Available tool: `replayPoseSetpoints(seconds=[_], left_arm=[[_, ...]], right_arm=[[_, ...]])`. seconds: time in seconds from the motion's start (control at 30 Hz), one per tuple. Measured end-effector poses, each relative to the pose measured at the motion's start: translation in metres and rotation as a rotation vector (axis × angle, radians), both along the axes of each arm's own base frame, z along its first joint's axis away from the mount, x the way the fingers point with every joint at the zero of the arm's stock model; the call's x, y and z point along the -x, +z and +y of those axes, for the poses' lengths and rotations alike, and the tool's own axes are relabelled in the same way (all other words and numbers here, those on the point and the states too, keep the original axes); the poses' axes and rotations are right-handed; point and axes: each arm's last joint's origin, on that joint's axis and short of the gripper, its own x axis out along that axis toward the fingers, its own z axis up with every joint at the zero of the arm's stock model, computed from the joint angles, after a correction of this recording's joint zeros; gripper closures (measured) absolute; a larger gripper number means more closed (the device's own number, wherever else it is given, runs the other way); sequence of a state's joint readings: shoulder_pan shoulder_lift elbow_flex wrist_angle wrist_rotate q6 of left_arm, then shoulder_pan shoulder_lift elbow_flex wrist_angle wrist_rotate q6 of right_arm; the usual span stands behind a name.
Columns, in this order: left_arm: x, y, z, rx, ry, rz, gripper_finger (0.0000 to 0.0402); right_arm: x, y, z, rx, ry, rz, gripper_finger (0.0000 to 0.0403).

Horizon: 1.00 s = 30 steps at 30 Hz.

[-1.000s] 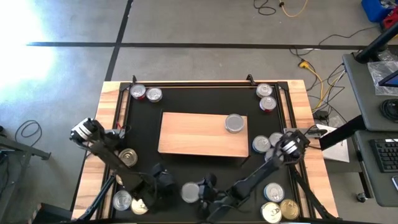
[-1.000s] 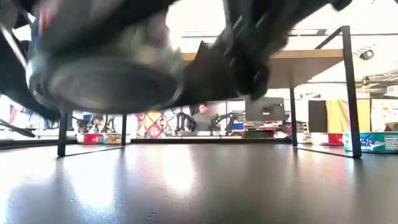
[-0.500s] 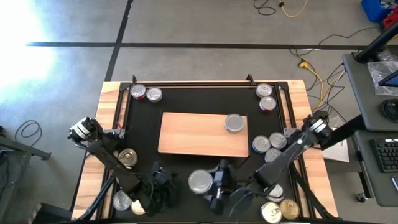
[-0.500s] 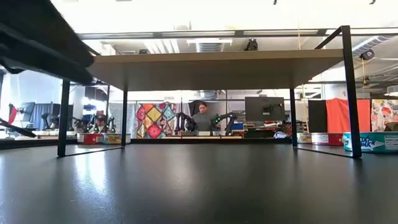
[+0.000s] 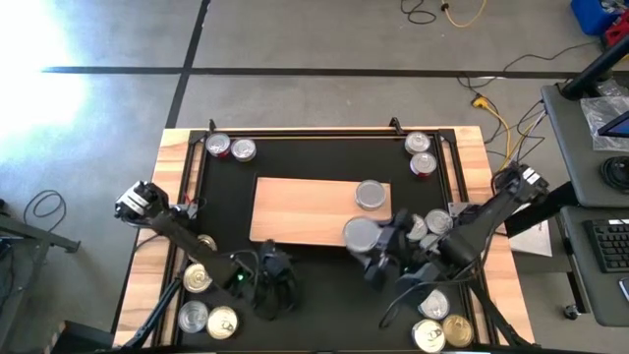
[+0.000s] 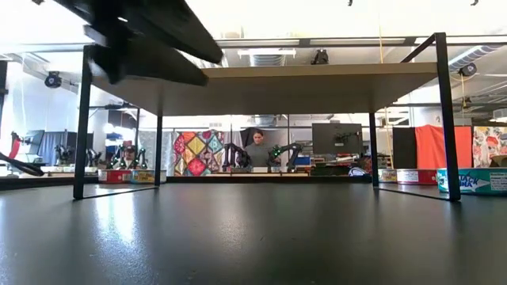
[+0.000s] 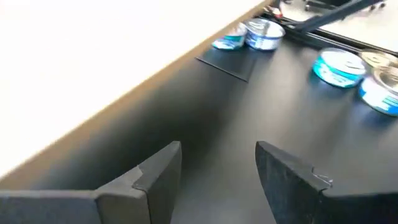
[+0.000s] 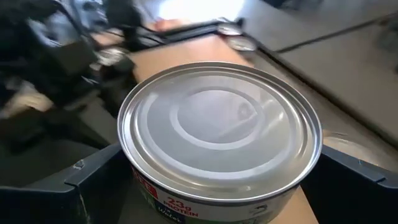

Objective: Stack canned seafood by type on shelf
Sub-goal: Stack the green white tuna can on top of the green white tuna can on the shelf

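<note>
Over the shelf's [image 5: 314, 208] near right edge, the right gripper [image 5: 378, 248] grasps a silver tin [image 5: 361, 234] (left gripper's [image 5: 275, 290] fingers parted, empty); released too near the edge, it could tip onto the counter [image 5: 324, 285].

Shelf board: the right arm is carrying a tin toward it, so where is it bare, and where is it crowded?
The shelf is bare over its left and middle; only one tin stands near its right end. The right gripper holds a silver-lidded tin at the front-right corner. Crowded: the black mat right of the shelf, where tins cluster.
</note>
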<state>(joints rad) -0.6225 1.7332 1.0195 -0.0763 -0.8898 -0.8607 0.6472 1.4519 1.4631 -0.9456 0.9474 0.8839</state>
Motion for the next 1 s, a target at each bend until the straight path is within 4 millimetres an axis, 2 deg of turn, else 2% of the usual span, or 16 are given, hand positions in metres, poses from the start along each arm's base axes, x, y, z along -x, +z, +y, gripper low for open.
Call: replayPoseSetpoints(seconds=[0.13,0.27,0.47,0.6,0.77,1.0], left_arm=[[-0.013,0.006,0.008,0.047,-0.09,0.02,0.021],[-0.018,0.014,0.006,0.059,-0.095,0.001,0.021],[-0.024,0.026,0.006,0.089,-0.066,-0.035,0.021],[-0.025,0.037,0.007,0.063,-0.046,0.043,0.021],[-0.022,0.061,0.008,0.013,-0.016,0.176,0.021],[-0.026,0.088,0.011,-0.03,0.075,0.116,0.021]], right_arm=[[0.019,0.0,-0.017,0.065,-0.056,0.095,0.0023],[0.032,-0.003,-0.038,0.134,-0.104,0.188,0.0023],[0.042,-0.026,-0.066,0.163,-0.116,0.269,0.0023],[0.05,-0.038,-0.08,0.128,-0.087,0.249,0.0023],[0.061,-0.041,-0.095,0.08,-0.046,0.136,0.0023],[0.06,-0.052,-0.114,0.076,0.06,0.007,0.0023]])
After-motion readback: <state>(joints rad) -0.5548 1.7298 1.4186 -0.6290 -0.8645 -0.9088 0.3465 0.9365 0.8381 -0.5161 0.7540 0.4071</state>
